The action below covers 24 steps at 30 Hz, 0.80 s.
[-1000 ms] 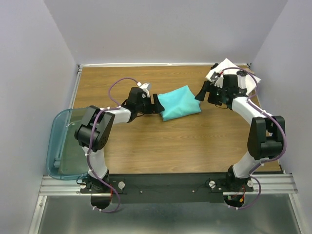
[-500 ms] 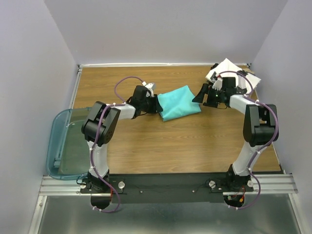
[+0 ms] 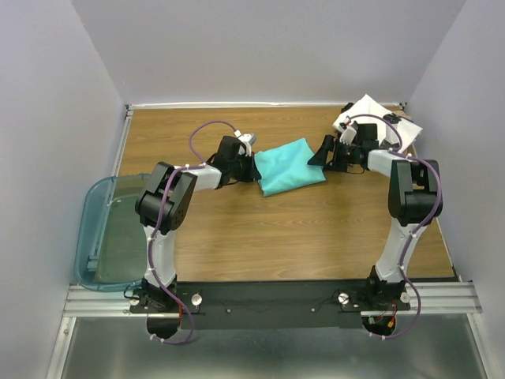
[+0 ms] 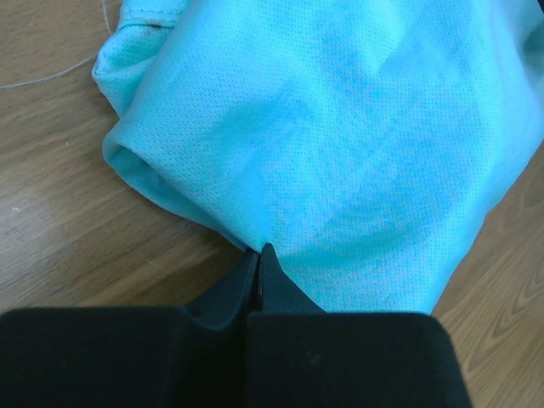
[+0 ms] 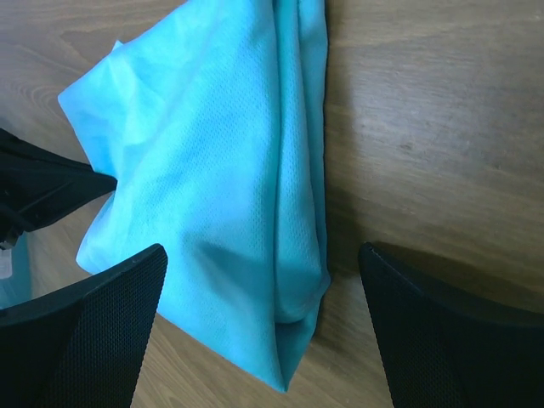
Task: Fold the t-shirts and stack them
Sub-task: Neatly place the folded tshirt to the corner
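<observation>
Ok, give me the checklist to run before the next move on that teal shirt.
1. Left gripper pinching the teal shirt: ok, fingers closed on its edge.
2. Right gripper open: ok, fingers wide apart.
3. Right gripper lined up on the shirt: ok, the near corner lies between its fingers, not yet gripped.
4. Shirt folded compactly: ok, a small bundle lying flat on the table, slightly rumpled.
5. White shirt lying flat as the stack base: cannot tell, the right arm covers much of it.
</observation>
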{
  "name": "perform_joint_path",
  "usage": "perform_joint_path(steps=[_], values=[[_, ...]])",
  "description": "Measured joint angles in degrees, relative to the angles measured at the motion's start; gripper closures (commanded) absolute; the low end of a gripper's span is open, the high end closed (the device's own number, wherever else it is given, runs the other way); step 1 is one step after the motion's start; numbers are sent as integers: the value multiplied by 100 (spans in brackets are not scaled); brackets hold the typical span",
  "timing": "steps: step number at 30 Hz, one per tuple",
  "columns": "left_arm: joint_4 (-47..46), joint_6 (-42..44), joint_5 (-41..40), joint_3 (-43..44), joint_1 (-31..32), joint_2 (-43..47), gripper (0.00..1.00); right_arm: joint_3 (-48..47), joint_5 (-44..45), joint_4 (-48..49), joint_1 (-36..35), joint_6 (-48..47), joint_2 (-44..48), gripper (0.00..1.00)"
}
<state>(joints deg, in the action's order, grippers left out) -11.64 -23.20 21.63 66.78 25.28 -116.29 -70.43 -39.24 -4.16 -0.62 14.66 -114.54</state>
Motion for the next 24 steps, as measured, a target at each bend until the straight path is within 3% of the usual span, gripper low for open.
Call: perform_joint_path(steps=[14,19,24], values=[[157,424,55,105,52,-4,100,-105,-564,236,-118,-120,-258,8],[323,573,52,238,175,-48,100,-63,-612,326,-284,-144,-295,19],[409,643,52,380,302,-127,100,-59,-605,363,-372,-184,-365,38]])
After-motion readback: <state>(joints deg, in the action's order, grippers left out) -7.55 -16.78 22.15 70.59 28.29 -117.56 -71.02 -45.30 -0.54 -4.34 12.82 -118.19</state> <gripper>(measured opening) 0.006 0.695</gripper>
